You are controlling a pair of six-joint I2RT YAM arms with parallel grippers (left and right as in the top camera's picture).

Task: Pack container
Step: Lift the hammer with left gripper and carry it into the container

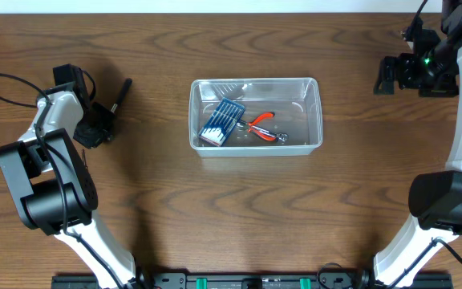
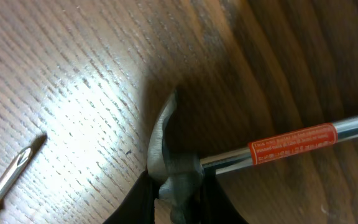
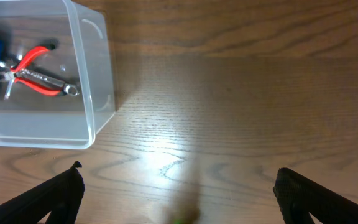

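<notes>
Pick step: the left gripper (image 2: 176, 200) seems clamped on the hammer (image 2: 166, 149) by its head; next, lift it toward the container (image 1: 255, 80), well apart from this hand.

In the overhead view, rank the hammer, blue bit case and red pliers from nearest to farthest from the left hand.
1. The hammer: at the left hand, table's left side.
2. The blue bit case: left part of the container.
3. The red pliers: container's middle, right of the case.
</notes>
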